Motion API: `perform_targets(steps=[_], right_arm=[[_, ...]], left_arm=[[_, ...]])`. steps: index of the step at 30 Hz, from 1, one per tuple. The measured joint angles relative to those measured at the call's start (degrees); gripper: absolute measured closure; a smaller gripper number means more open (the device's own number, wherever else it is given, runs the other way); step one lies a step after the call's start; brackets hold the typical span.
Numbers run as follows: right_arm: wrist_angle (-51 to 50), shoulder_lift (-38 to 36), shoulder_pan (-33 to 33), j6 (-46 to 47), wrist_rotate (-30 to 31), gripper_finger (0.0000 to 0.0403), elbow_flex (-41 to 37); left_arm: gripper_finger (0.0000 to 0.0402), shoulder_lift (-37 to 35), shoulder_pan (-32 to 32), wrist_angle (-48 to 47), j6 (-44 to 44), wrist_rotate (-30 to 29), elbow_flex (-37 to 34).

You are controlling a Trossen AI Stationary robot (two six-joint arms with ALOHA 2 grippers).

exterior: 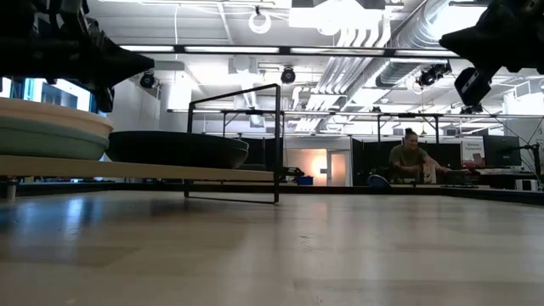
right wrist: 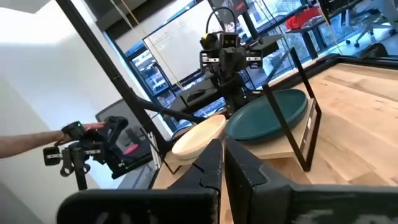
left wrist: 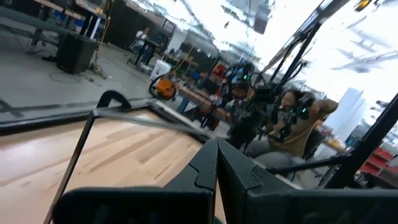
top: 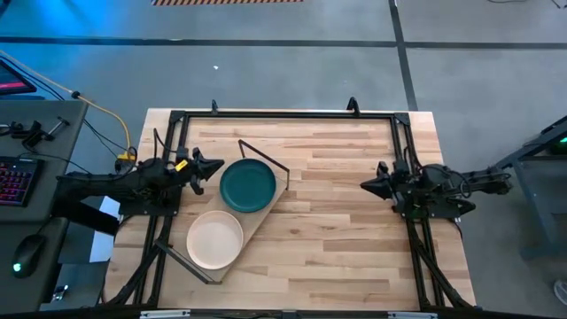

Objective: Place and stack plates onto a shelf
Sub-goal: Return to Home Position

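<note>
The shelf (top: 263,215) lies askew on the left half of the table, a pale board with black rod frames. On it rest the dark teal plate (top: 248,185) and, nearer, the cream-white plate (top: 215,239). The low view shows the cream plate (exterior: 47,113) stacked on the sage green plate (exterior: 38,140), with a dark plate (exterior: 178,149) beside them. I cannot pick out the black plate on its own. My left gripper (top: 216,167) is shut and hovers above the teal plate's left rim. My right gripper (top: 365,186) is shut over the table's right half, pointing at the shelf.
Black rod frames run along the table's far, left and right edges (top: 283,114). Bare butcher-block top (top: 345,239) lies between the shelf and my right arm. People sit at desks in the room beyond the table (exterior: 412,157). A keyboard and mouse sit left of the table (top: 13,177).
</note>
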Motion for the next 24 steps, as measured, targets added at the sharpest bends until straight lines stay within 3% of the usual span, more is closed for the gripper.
perform_targets(steps=[12,24], right_arm=[[2.1,-0.1,-3.5,-3.3,-0.4,0.0403,-5.0],[1.5,-0.1,-8.0,-17.9,-3.6,0.0403,-5.0]], left_arm=[[0.0401,-4.0,0.0,-10.4,0.0,-0.2,0.0],[0.0401,-6.7,0.0,-14.6,0.0,-0.2,0.0]])
